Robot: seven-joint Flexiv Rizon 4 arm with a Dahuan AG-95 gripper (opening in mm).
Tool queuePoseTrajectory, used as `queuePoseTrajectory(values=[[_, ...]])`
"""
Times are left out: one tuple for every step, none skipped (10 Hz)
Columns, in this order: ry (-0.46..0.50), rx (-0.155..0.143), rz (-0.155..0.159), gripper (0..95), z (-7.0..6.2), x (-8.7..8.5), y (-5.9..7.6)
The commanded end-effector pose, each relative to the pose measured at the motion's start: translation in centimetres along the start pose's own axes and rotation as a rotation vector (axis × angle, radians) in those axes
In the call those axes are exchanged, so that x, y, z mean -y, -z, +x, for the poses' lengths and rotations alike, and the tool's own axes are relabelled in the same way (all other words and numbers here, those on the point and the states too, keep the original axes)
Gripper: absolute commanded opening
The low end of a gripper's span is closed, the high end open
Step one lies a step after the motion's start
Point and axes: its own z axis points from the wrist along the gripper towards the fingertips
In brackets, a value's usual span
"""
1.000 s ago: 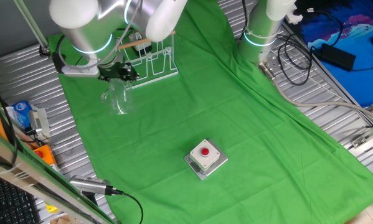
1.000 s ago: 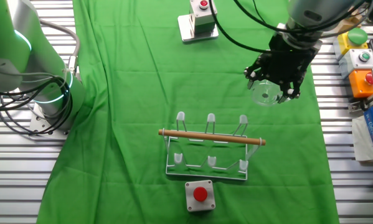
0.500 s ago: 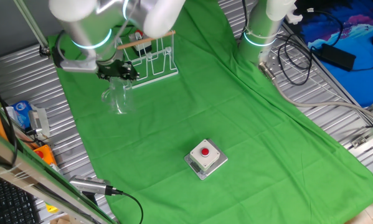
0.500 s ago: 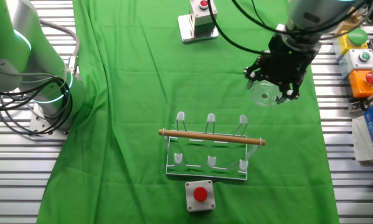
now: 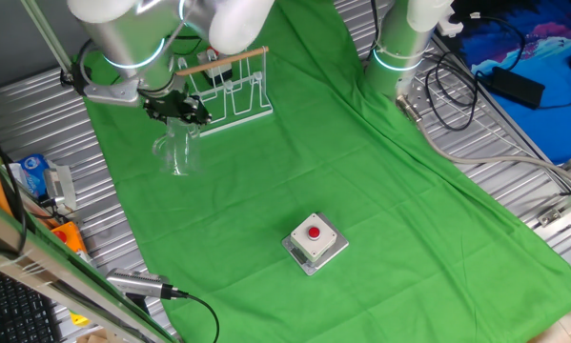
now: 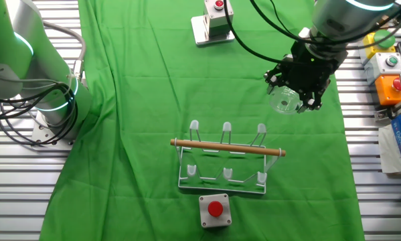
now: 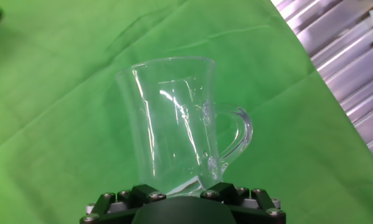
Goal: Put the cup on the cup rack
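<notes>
**Carrying the clear cup toward the rack**

Holding the cup (image 7: 174,118) by one end, the gripper (image 6: 300,80) is clamped on it; in the hand view the black fingers close on the glass at the bottom edge of the picture, and the body and side handle reach out beyond them over the green cloth (image 5: 361,171). The cup hangs in the air above the cloth, apart from it, and to one side of the cup rack (image 6: 225,161), which stands with its wooden top bar (image 6: 227,147) level and its loop prongs bare.

The step in hand looks like the carry: the cup is picked up but not yet at the rack. The next move likely calls for bringing the cup across to the nearest prong, turning it so its open mouth faces the prong tip, then lowering it on. Since the glass is clear and smooth, a slip in the grip or a knock against the bar seems the main risk.

Against the frames half a second and a second earlier, the arm has turned the gripper slightly without carrying it anywhere, with the cup still in the same grip. The rack and both red-button boxes (image 5: 314,238) have not moved.
</notes>
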Motion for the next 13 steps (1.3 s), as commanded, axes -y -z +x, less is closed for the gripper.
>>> queuePoseTrajectory(values=[[-0.003,-0.001,0.0,0.0,0.0,0.1,0.0],[-0.002,-0.002,0.001,0.0,0.0,0.1,0.0],[0.001,-0.007,0.003,0.0,0.0,0.1,0.0],[0.008,-0.016,0.008,0.0,0.0,0.1,0.0],[0.01,-0.021,0.012,0.0,0.0,0.1,0.0],[0.016,-0.042,0.017,0.0,0.0,0.1,0.1],[0.026,-0.073,0.035,0.0,0.2,0.1,0.7],[0.054,-0.148,0.08,0.0,0.9,0.2,3.0],[0.077,-0.201,0.11,0.0,1.9,0.2,4.7],[0.085,-0.22,0.115,0.0,2.5,0.1,5.6],[0.1,-0.259,0.12,0.0,5.0,0.1,7.4],[0.114,-0.267,0.118,0.0,6.8,0.1,8.2],[0.124,-0.276,0.107,0.0,8.5,0.1,9.0]])
